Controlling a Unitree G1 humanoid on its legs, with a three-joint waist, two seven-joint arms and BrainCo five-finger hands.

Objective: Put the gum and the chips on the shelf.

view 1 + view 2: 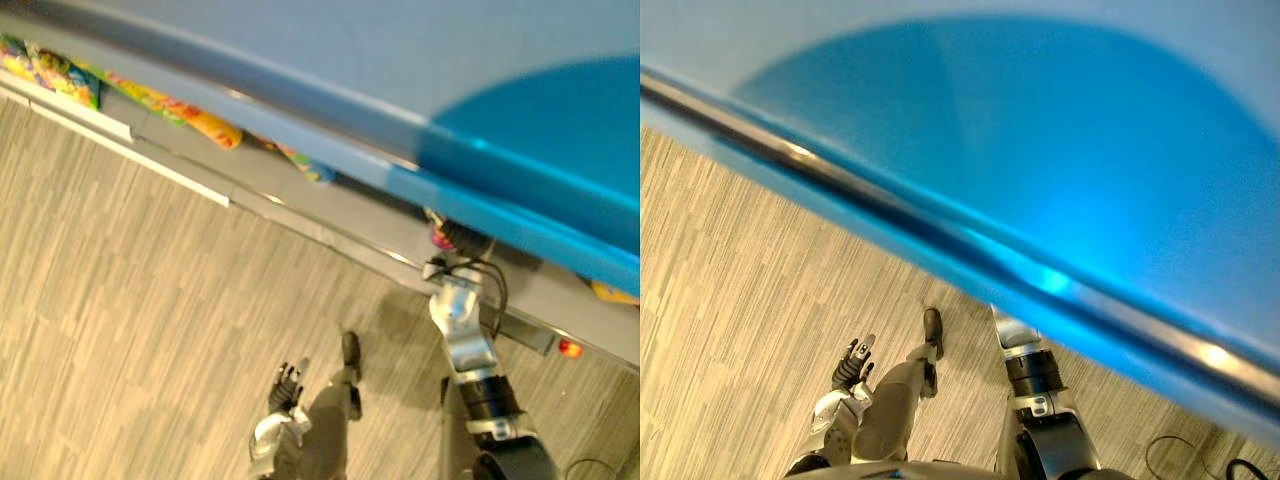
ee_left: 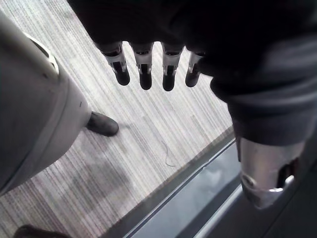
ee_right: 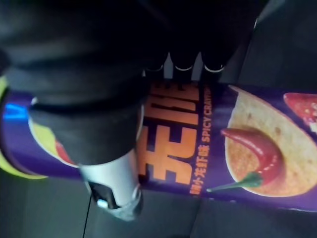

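Under the blue shelf (image 1: 540, 170) edge, the right hand (image 3: 111, 178) is clamped, thumb and fingers, on 1 purple chips can (image 3: 247, 144). The can's long axis runs crosswise to the fingers, with its yellow end past the thumb. The left hand (image 1: 285, 385) hangs above the wood-look floor (image 1: 150, 300), fingers relaxed and apart.

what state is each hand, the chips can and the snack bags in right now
right hand, shut round the chips can, fingers curled over it and thumb across it.
chips can, gripped across its middle over a dark surface; cannot tell if it rests there.
left hand, open, fingers straight, holding nothing, above the floor.
snack bags, lying on the shelf, not touched by either hand.
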